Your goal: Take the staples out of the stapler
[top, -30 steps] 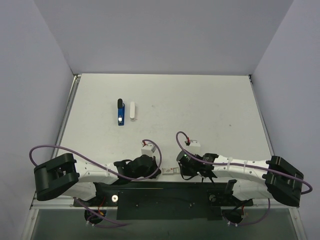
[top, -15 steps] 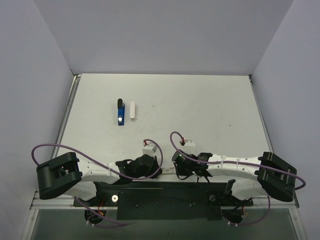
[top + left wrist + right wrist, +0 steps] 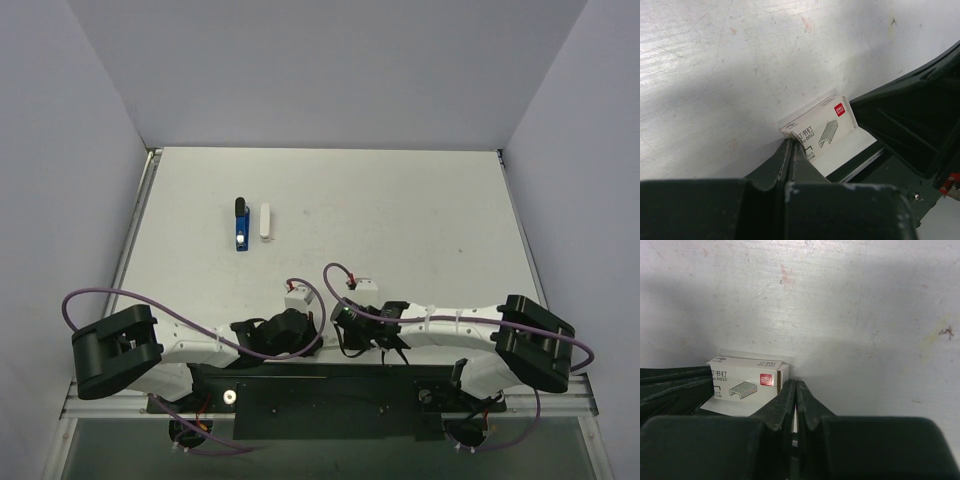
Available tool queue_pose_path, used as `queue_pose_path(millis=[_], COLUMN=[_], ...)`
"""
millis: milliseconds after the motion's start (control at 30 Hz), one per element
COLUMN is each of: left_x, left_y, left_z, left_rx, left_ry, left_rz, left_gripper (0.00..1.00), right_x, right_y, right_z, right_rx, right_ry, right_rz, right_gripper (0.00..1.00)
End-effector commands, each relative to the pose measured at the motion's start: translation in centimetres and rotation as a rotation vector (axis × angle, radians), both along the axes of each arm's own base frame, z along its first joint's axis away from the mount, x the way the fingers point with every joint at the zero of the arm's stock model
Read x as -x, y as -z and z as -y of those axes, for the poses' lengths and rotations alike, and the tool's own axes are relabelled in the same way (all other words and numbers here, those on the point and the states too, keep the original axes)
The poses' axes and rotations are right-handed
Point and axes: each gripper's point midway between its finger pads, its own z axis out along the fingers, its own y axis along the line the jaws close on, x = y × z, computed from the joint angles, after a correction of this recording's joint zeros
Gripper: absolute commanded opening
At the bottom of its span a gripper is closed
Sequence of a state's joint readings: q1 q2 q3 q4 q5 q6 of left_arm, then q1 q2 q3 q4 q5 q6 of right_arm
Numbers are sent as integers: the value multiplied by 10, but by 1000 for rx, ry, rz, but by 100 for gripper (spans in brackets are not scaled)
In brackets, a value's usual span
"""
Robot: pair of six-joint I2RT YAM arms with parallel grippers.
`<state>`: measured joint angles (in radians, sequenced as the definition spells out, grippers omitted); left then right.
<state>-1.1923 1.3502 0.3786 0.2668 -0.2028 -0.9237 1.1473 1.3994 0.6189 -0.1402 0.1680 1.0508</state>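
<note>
The small blue stapler with a black end lies on the far left of the table, well away from both grippers. Its staples are hidden. Both arms are folded low at the near edge. My left gripper is shut, its tip against a small white staple box. My right gripper is shut too, its tip at the other end of the same box. Neither gripper holds anything.
A short white bar lies just right of the stapler. White table surface stretches between purple-grey walls. The black base plate runs along the near edge, with purple cables looping over both arms.
The right arm has swung left, bringing its shut gripper closer to the left gripper and the staple box. The left arm has barely moved. The stapler is unmoved.
</note>
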Motion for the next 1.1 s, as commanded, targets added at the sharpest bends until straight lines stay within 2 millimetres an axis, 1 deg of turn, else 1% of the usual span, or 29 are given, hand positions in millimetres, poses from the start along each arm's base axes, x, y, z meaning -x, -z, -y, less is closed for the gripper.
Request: queue_pose_path(millis=[0,300,600,667,700,733,833,933,1067], left_x=[5,3,2,2,1,2,2,1,2], left_y=[2,-2,-8,-9,-9,-9,-9,-7,-5], left_z=[-5,-21,-33,-35,-36,-36,-36,-35,-33], left_rx=[-40,-64,-70,-69,-70,-70,-73,-80,-84], left_ry=[17,-15,-47,-53,-54,-54,-54,-54,-51], left_rz=[-11,9,23,26,27,27,26,24,18], left_gripper=[0,0,0,0,0,0,0,0,0], right_x=[-1,-2,-10,-11,-11,-11,-12,-11,-7], right_y=[-6,-8,-21,-22,-22,-22,-24,-27,-28], right_z=[-25,-10,2,4,4,3,1,-5,-15], right_rx=[-55,-23,5,11,10,6,-19,-81,-142], right_ry=[-23,-5,11,15,16,15,20,20,1], right_rz=[2,27,83,90,92,93,96,103,91], right_gripper=[0,0,4,7,12,14,25,31,35])
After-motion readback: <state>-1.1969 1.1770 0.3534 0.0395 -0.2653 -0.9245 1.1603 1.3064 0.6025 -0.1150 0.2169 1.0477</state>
